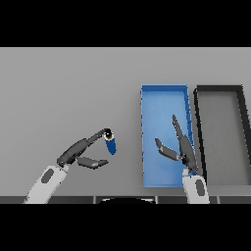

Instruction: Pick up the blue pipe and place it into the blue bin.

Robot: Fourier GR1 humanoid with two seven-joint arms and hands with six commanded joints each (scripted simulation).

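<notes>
The left hand (81,152) has its fingers stretched out, and their tips touch the top of the blue pipe (111,145), which stands almost upright on the grey table (68,88) (the thumb stays apart below). The right hand (180,144) is spread wide over the blue bin (164,95). A black bin (198,127) lies just beside it, near the table's right edge.

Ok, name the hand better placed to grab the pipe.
Left. The left hand has its fingertips right at the blue pipe, left of the blue bin. The right hand hangs open over the bin, away from the pipe.
</notes>
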